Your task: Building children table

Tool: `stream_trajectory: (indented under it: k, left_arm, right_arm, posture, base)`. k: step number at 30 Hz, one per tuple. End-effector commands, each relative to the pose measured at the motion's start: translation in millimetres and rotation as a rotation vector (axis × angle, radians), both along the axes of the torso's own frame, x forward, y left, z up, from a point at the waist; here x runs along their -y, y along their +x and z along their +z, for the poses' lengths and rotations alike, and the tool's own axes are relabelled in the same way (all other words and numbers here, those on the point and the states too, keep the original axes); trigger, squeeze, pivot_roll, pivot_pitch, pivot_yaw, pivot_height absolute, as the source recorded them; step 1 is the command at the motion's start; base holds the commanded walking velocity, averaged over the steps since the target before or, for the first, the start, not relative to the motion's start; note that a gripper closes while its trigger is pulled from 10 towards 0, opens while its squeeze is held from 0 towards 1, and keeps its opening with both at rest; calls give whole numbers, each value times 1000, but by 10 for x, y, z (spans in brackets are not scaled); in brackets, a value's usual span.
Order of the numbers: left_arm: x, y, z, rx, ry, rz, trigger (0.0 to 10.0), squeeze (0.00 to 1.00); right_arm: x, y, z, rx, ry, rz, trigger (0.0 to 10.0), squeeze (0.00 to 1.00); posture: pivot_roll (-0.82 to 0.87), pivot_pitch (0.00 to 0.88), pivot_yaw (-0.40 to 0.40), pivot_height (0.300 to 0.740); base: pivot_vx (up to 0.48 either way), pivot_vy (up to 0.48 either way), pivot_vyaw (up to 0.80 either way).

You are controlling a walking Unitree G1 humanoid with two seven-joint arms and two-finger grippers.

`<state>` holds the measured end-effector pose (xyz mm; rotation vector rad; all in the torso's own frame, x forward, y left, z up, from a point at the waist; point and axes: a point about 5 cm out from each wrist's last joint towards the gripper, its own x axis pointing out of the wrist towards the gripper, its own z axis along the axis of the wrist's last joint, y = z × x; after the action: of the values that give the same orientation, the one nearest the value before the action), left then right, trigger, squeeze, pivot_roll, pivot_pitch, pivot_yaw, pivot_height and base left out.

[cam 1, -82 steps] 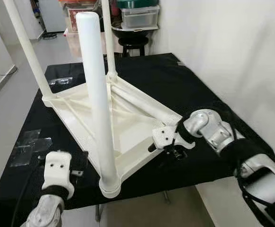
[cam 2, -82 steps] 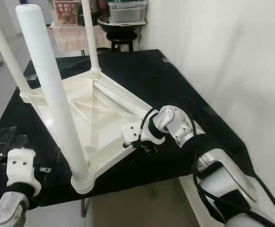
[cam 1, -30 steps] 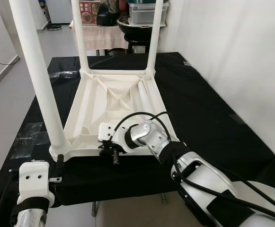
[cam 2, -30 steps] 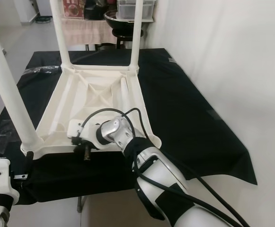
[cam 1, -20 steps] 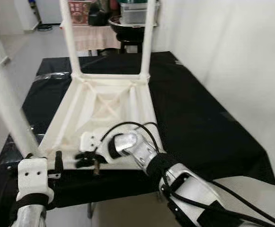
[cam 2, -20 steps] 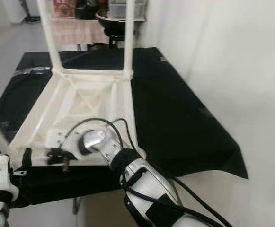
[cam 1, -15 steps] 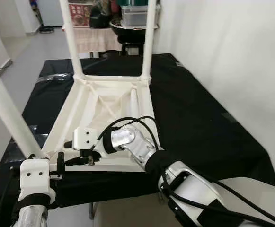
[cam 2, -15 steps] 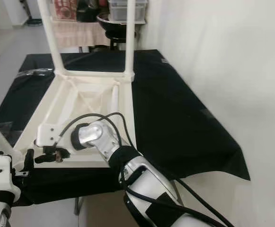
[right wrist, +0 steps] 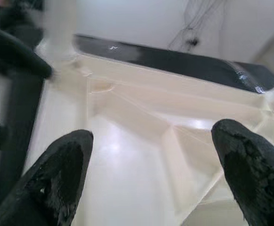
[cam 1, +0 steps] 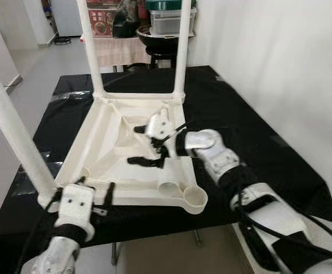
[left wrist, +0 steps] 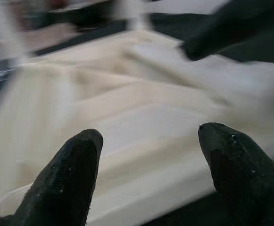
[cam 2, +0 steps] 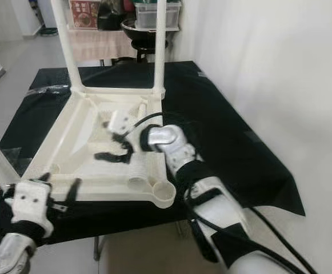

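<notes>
White table [cam 1: 117,149] lay upside down on the black-draped bench [cam 1: 240,131]. Left end effector [cam 1: 95,192], fingers apart, sat at its near edge; right end effector [cam 1: 144,146], fingers spread, hovered over the underside beside a loose leg [cam 1: 167,171].

A black-covered tabletop [cam 1: 234,108] carries an upturned white children's table [cam 1: 120,154] toward 9 o'clock, 3 legs standing up, touching the cloth.

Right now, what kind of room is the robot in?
Probably a room in a home, used as a work spot: a white table lies upside down on a black cloth, with storage boxes stacked behind.
</notes>
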<state>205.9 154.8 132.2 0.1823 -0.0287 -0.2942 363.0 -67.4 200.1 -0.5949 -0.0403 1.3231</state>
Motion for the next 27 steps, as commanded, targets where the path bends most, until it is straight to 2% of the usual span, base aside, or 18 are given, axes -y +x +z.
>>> stream_trajectory:
  k: [1, 3, 5, 6, 9, 14, 17, 19, 21, 23, 27]
  left_arm:
    - [76, -32, -75, -61, 4, -98, 10000, 0]
    - [76, -32, -75, -61, 4, -98, 10000, 0]
    - [132, -42, -115, -90, 1, -163, 10000, 0]
    - [132, -42, -115, -90, 1, -163, 10000, 0]
    - [149, -2, -120, -97, 7, -197, 10000, 0]
    - [151, -5, -160, -120, 40, -242, 10000, 0]
    - [142, -4, -166, -123, 55, -248, 10000, 0]
    - [138, -3, -165, -123, 57, -247, 10000, 0]
    - [134, -1, -169, -121, 69, -250, 10000, 0]
    - [130, 2, -167, -118, 74, -251, 10000, 0]
    - [128, 8, -166, -117, 75, -251, 10000, 0]
  right_arm:
    - [59, -75, 2, -26, -10, 79, 10000, 0]
    - [59, -75, 2, -26, -10, 79, 10000, 0]
    - [256, -170, -17, -69, -42, 136, 10000, 0]
    - [256, -170, -17, -69, -42, 136, 10000, 0]
    - [457, -286, -63, -113, -74, 134, 10000, 0]
    - [474, -343, -141, -123, -82, 89, 10000, 0]
    - [449, -235, -267, -88, -121, -71, 10000, 0]
    - [452, -201, -300, -83, -136, -119, 10000, 0]
    - [462, -165, -376, -113, -151, -210, 10000, 0]
    - [467, -169, -411, -132, -161, -233, 10000, 0]
    - [467, -222, -432, -158, -178, -203, 10000, 0]
  posture:
    - [1, 0, -2, 740]
    - [1, 0, -2, 740]
    - [-13, 0, 13, 740]
    - [-13, 0, 13, 740]
    - [-24, 0, 26, 740]
    - [-30, 0, 36, 740]
    - [-30, 0, 42, 740]
    - [-30, 0, 41, 740]
    - [-32, 0, 42, 740]
    - [-30, 0, 41, 740]
    - [-31, 0, 40, 740]
  base:
    - [0, 0, 0]
    - [0, 0, 0]
    - [0, 0, 0]
    - [0, 0, 0]
    - [0, 0, 0]
    - [0, 0, 0]
    - [0, 0, 0]
    - [0, 0, 0]
    - [0, 0, 0]
    - [0, 0, 0]
    - [0, 0, 0]
